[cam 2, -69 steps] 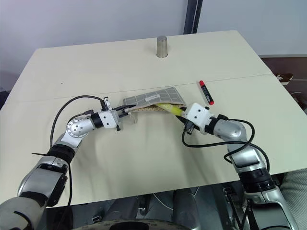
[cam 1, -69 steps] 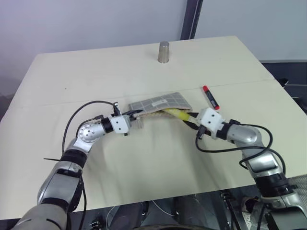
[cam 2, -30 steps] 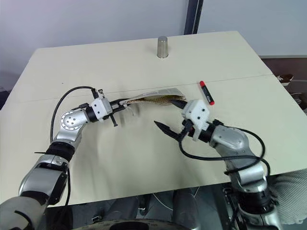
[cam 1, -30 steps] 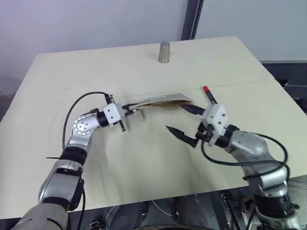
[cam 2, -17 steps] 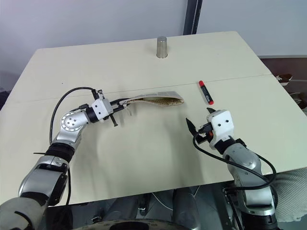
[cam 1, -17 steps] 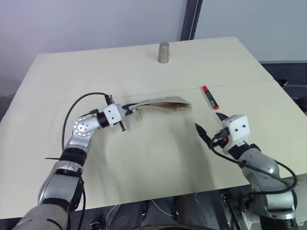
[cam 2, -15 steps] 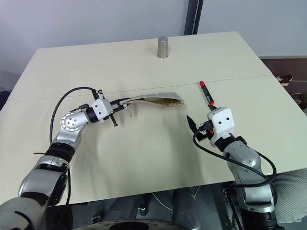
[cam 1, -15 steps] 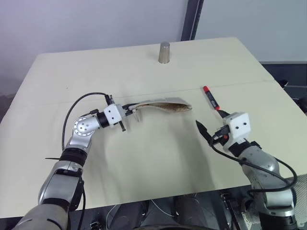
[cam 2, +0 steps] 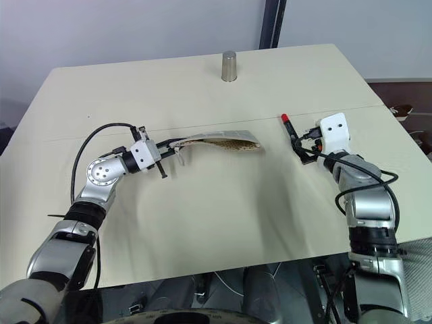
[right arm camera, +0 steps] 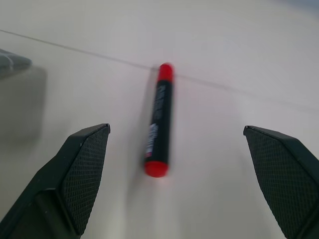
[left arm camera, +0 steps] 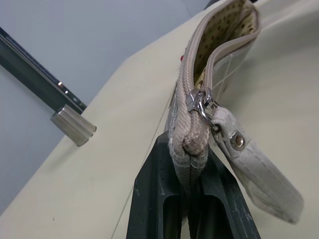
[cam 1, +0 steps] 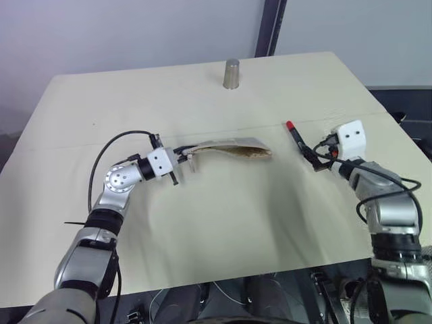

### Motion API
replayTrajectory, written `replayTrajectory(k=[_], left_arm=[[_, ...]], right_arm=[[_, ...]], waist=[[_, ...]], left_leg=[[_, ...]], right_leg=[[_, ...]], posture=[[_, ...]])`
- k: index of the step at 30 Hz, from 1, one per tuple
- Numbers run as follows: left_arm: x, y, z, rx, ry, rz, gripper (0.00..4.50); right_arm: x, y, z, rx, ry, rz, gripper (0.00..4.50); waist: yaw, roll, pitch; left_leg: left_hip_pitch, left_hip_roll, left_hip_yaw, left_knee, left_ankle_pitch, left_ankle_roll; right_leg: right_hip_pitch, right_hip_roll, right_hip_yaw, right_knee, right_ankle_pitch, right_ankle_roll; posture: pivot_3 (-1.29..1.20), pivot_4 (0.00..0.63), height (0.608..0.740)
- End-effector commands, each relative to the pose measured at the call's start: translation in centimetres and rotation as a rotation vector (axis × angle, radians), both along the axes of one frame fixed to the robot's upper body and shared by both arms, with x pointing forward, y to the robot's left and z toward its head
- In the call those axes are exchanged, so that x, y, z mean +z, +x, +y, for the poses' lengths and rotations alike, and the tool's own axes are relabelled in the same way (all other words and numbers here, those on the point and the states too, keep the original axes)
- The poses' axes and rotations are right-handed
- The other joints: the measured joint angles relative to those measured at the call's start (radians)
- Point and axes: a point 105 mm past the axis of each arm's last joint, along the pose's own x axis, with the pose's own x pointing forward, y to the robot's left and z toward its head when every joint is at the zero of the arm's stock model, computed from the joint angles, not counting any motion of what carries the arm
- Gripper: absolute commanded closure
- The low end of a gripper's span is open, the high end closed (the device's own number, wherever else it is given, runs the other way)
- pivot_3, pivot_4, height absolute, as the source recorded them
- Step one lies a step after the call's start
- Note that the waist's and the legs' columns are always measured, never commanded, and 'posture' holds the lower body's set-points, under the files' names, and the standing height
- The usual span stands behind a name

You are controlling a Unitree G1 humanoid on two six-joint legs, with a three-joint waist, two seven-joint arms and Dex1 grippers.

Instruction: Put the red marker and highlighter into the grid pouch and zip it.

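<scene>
Pouch (cam 1: pixel 226 148) hangs mid-frame above the desk (cam 1: pixel 202 216), its zipper end pinched in the fully closed left tool (cam 1: pixel 181 155), mouth gaping. At right of centre, the right tool (right arm camera: pixel 179 164) is spread wide and empty, with the red marker (right arm camera: pixel 158 120) lying between its fingers on the desk.
</scene>
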Motion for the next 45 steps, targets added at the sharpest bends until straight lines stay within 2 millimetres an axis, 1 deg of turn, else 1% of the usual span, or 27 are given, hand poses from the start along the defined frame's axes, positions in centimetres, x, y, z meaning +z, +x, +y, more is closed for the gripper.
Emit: replayTrajectory(k=[1, 3, 7, 12, 14, 15, 16, 18, 19, 21, 22, 24, 26, 27, 28, 30, 32, 34, 36, 38, 39, 41, 43, 45], left_arm=[[1.2, -0.2, 0.3, 0.007, -0.003, -0.067, 4.50], [1.2, -0.3, 0.5, 0.012, -0.006, -0.068, 4.50], [1.2, -0.4, 0.5, 0.014, -0.004, -0.069, 4.50], [1.0, -0.5, 0.4, 0.011, 0.000, -0.067, 4.50], [0.9, -0.6, 0.3, 0.009, 0.002, -0.067, 4.50], [0.8, -0.6, 0.3, 0.008, 0.005, -0.067, 4.50], [0.8, -0.7, 0.3, 0.007, 0.008, -0.068, 4.50], [0.7, -0.7, 0.3, 0.008, 0.011, -0.068, 4.50], [0.7, -0.7, 0.4, 0.010, 0.012, -0.067, 4.50], [0.6, -0.7, 0.4, 0.012, 0.014, -0.067, 4.50], [0.6, -0.7, 0.4, 0.011, 0.015, -0.067, 4.50], [0.5, -0.7, 0.3, 0.011, 0.015, -0.066, 4.50], [0.5, -0.8, 0.2, 0.003, 0.026, -0.070, 4.50], [0.4, -0.8, 0.2, 0.001, 0.028, -0.071, 4.50], [0.4, -0.8, 0.2, 0.001, 0.027, -0.069, 4.50], [0.3, -0.7, 0.2, -0.003, 0.033, -0.067, 4.50], [0.2, -0.7, 0.2, -0.005, 0.041, -0.066, 4.50], [0.3, -0.4, 0.2, -0.003, 0.043, -0.064, 4.50], [0.3, -0.3, 0.2, -0.002, 0.044, -0.065, 4.50], [0.3, -0.2, 0.2, -0.004, 0.043, -0.066, 4.50], [0.3, -0.2, 0.1, -0.007, 0.046, -0.069, 4.50], [0.4, -0.2, 0.1, -0.009, 0.045, -0.069, 4.50], [0.4, -0.2, 0.0, -0.011, 0.046, -0.071, 4.50], [0.4, -0.2, 0.0, -0.014, 0.047, -0.073, 4.50]], right_arm=[[2.2, 1.1, 0.2, 0.010, 0.040, -0.018, 0.04], [2.1, 1.7, 0.3, 0.007, 0.048, 0.011, 0.04], [0.5, 2.6, -0.4, -0.037, -0.001, 0.099, 0.04], [-1.0, 3.2, -0.2, -0.033, 0.036, 0.154, 0.04], [-1.9, 3.3, -0.8, -0.057, 0.002, 0.176, 0.56], [-2.1, 3.2, -1.0, -0.067, 0.018, 0.186, 0.84], [-2.3, 3.2, -1.0, -0.067, 0.034, 0.194, 1.26], [-2.1, 3.2, -1.0, -0.059, 0.028, 0.188, 2.26], [-1.7, 3.2, -0.9, -0.057, 0.049, 0.174, 2.85], [-0.8, 3.2, -0.9, -0.057, 0.059, 0.136, 3.77], [-0.4, 3.1, -0.9, -0.057, 0.064, 0.120, 4.11], [2.1, 3.0, -0.5, -0.024, 0.064, -0.010, 4.11], [5.1, 1.9, 1.1, 0.098, 0.055, -0.161, 4.11], [5.8, 1.4, 1.7, 0.138, 0.047, -0.197, 4.11], [6.4, 0.1, 2.8, 0.230, 0.007, -0.250, 4.11], [6.8, -3.1, 5.6, 0.433, -0.040, -0.316, 4.11], [6.5, -5.9, 7.7, 0.587, -0.064, -0.331, 4.11], [4.7, -8.0, 9.0, 0.691, -0.158, -0.288, 4.11], [2.5, -9.5, 9.3, 0.762, -0.317, -0.238, 4.11], [1.4, -9.9, 9.0, 0.769, -0.339, -0.200, 4.11], [1.1, -9.8, 8.5, 0.753, -0.351, -0.189, 4.11], [0.5, -9.6, 7.7, 0.730, -0.390, -0.164, 4.11], [0.2, -9.2, 6.9, 0.702, -0.425, -0.154, 4.11], [0.3, -8.8, 6.6, 0.691, -0.440, -0.160, 4.11]], waist=[[-0.002, 0.000, 0.000], [-0.002, 0.000, 0.000], [0.000, 0.000, 0.000], [-0.001, 0.000, 0.000], [-0.002, 0.000, 0.000], [-0.003, 0.000, 0.000], [-0.003, 0.000, 0.000], [-0.003, 0.000, 0.000], [-0.003, 0.000, 0.000], [-0.002, 0.000, 0.000], [-0.001, 0.000, 0.000], [0.000, 0.000, 0.000], [0.000, 0.001, 0.000], [-0.001, 0.001, 0.000], [-0.001, 0.001, 0.000], [0.001, 0.001, 0.000], [0.001, 0.000, 0.000], [0.001, 0.000, 0.000], [0.001, 0.000, 0.000], [0.001, 0.000, 0.000], [0.001, 0.000, 0.001], [0.000, 0.000, 0.001], [0.000, 0.000, 0.001], [0.002, 0.000, 0.001]], left_leg=[[0.000, 0.000, 0.000, 0.000, 0.000, 0.000], [0.000, 0.000, 0.000, 0.000, 0.000, 0.000], [0.000, 0.000, 0.000, 0.000, 0.000, 0.000], [-0.001, -0.001, 0.000, 0.000, 0.000, 0.000], [-0.001, -0.001, 0.000, 0.000, 0.000, 0.001], [-0.001, -0.001, 0.000, 0.000, 0.000, 0.001], [-0.001, -0.001, 0.000, 0.000, 0.000, 0.000], [-0.001, -0.001, 0.000, 0.000, 0.000, 0.000], [-0.001, -0.001, 0.000, 0.001, 0.000, 0.000], [-0.001, -0.001, 0.000, 0.001, 0.000, 0.000], [-0.001, -0.001, 0.000, 0.001, 0.000, 0.000], [-0.001, -0.001, 0.000, 0.001, 0.000, 0.000], [-0.002, -0.001, 0.000, 0.001, 0.000, 0.000], [-0.003, -0.001, 0.000, 0.001, 0.000, 0.001], [-0.003, -0.001, 0.000, 0.001, 0.000, 0.001], [-0.003, -0.001, 0.000, 0.001, -0.001, 0.001], [-0.003, -0.001, 0.000, 0.001, -0.001, 0.001], [-0.003, -0.001, 0.000, 0.002, -0.002, 0.002], [-0.003, -0.001, 0.000, 0.004, -0.002, 0.002], [-0.003, -0.001, 0.001, 0.006, -0.003, 0.000], [-0.003, -0.001, 0.001, 0.006, -0.003, 0.000], [-0.003, -0.001, 0.001, 0.007, -0.003, -0.001], [-0.003, 0.000, 0.001, 0.007, -0.003, -0.001], [-0.002, 0.000, 0.001, 0.006, -0.003, -0.001]], right_leg=[[0.000, 0.000, 0.000, 0.000, 0.000, 0.000], [0.000, 0.000, 0.000, 0.000, 0.000, 0.000], [0.000, 0.000, 0.000, 0.000, 0.000, 0.000], [-0.001, -0.001, 0.000, -0.001, 0.000, 0.000], [-0.001, 0.000, 0.000, -0.001, 0.000, 0.000], [-0.001, 0.000, 0.000, 0.000, 0.000, 0.000], [-0.001, 0.000, 0.000, 0.000, 0.000, 0.000], [-0.001, 0.000, 0.000, 0.000, 0.000, 0.000], [-0.001, 0.000, 0.000, 0.000, 0.000, 0.000], [-0.001, 0.000, 0.000, 0.000, 0.000, 0.000], [-0.001, 0.000, 0.000, 0.000, 0.000, 0.000], [-0.001, 0.000, 0.000, 0.000, 0.000, 0.000], [-0.002, 0.000, 0.000, 0.000, 0.000, 0.000], [-0.002, 0.000, 0.000, 0.000, 0.000, 0.000], [-0.003, 0.000, 0.000, 0.000, 0.000, 0.000], [-0.003, 0.000, 0.000, 0.000, 0.000, 0.000], [-0.002, 0.000, 0.000, 0.000, 0.000, 0.000], [-0.002, 0.000, 0.000, -0.001, 0.000, 0.000], [-0.001, 0.000, 0.000, -0.001, 0.000, 0.000], [0.000, 0.000, 0.000, -0.001, 0.000, 0.002], [0.000, 0.000, 0.000, -0.001, -0.001, 0.005], [0.000, 0.000, 0.000, -0.001, -0.001, 0.004], [0.000, 0.000, 0.000, -0.001, -0.001, 0.004], [0.000, 0.000, 0.000, -0.001, 0.000, 0.004]], posture=[[0.00, 0.150, 0.740], [0.00, 0.150, 0.740], [0.00, 0.150, 0.740], [0.00, 0.150, 0.740], [0.00, 0.150, 0.740], [0.00, 0.150, 0.740], [0.00, 0.150, 0.740], [0.00, 0.150, 0.740], [0.00, 0.150, 0.740], [0.00, 0.150, 0.740], [0.00, 0.150, 0.740], [0.00, 0.150, 0.740], [0.00, 0.150, 0.740], [0.00, 0.150, 0.740], [0.00, 0.150, 0.740], [0.00, 0.150, 0.740], [0.00, 0.150, 0.740], [0.00, 0.150, 0.740], [0.00, 0.150, 0.740], [0.00, 0.150, 0.740], [0.00, 0.150, 0.740], [0.00, 0.150, 0.740], [0.00, 0.150, 0.740], [0.00, 0.150, 0.740]])
